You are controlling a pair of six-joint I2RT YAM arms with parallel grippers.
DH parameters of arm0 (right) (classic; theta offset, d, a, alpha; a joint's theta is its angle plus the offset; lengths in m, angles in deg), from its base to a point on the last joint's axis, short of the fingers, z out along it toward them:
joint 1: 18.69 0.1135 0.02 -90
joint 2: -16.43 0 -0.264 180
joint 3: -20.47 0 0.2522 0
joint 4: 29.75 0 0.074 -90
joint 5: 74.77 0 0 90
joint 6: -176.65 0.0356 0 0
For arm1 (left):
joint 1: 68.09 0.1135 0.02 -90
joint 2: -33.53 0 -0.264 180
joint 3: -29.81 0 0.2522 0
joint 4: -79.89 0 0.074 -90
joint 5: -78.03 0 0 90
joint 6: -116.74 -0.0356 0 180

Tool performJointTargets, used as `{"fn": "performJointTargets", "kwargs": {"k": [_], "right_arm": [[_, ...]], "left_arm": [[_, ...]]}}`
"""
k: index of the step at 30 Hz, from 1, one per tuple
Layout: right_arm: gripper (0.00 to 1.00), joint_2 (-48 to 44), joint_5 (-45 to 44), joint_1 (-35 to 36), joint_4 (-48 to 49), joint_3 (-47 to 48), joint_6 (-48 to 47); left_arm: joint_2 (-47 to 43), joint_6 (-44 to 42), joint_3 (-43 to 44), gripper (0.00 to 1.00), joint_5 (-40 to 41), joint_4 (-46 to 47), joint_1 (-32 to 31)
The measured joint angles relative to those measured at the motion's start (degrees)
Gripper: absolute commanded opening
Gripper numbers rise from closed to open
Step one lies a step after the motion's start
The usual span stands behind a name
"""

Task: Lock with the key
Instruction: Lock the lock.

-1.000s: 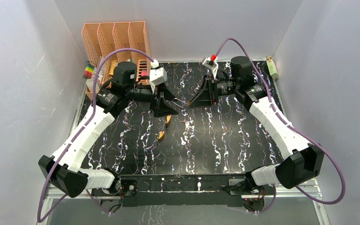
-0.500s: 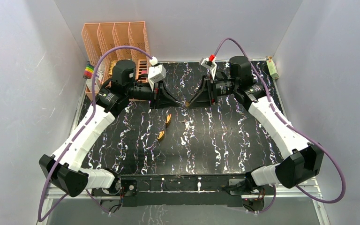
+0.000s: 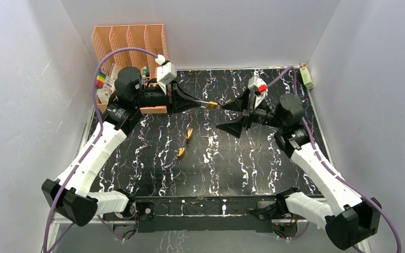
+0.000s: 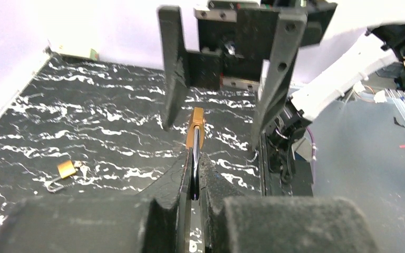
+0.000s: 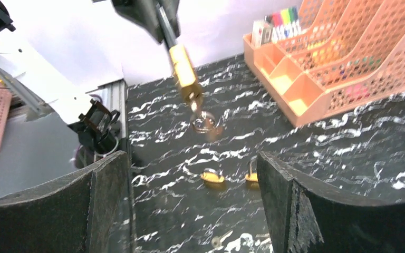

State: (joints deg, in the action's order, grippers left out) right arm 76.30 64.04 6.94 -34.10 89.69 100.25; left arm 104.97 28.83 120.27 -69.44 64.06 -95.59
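Compare with a second ago: right end effector (image 3: pixel 220 115) still at the meeting point and sprung fully wide, gripping nothing; left end effector (image 3: pixel 203 104) gone from part-open to clamped tight, and shifted toward the rack. Reads as a handover just made.

Below both end effectors, desk (image 3: pixel 274 174), black with white veining. Behind the left end effector, orange rack (image 3: pixel 129 39).

Straight ahead of the left jaws, just short of the gap between the right jaws, lock (image 4: pixel 195 129): brass, off the desk, pinched in the left end effector by a thin silver part, most likely the shackle. Probably held so to leave the body and its keyhole end bare for the right end effector, and high enough to clear the desk. Long axis in line with the left jaws, body pointing away from them toward the right end effector, shackle end buried in the grip.

Down on the desk beneath the two end effectors, spare lock (image 3: pixel 189 133) and another (image 3: pixel 181 153), untouched.

At the held lock's far end, small ring (image 5: pixel 203 122), blurred; maybe a key ring with the key already seated, but cannot tell. Judged next: close the right end effector onto that end to turn the key.
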Motion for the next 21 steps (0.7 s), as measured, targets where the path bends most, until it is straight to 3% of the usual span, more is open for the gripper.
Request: {"fn": "performJointTargets", "kwargs": {"k": [3,9,11,17,19,21], "right_arm": [[0.98,-2.6,-0.8,0.0,11.0,-5.9,1.8],[0.98,0.6,-0.7,0.0,26.2,-6.1,6.2],[0.93,1.4,-0.6,0.1,29.5,-6.0,6.8],[0.65,5.5,0.8,0.6,33.9,-2.2,9.2],[0.41,6.9,1.6,1.0,34.6,-0.5,10.3],[0.10,7.9,2.5,1.5,34.9,1.0,11.4]], "left_arm": [[-0.1,3.1,-0.2,0.00,0.2,5.2,0.4],[-0.1,7.0,-0.3,0.00,-0.2,10.7,0.4],[-0.1,7.6,-0.3,0.00,-0.3,11.6,0.4],[-0.1,8.1,-0.3,0.00,-0.3,12.3,0.4],[-0.2,7.9,-0.3,0.00,-0.3,12.1,0.4],[-0.2,7.6,-0.3,0.00,-0.1,11.8,0.4]]}}
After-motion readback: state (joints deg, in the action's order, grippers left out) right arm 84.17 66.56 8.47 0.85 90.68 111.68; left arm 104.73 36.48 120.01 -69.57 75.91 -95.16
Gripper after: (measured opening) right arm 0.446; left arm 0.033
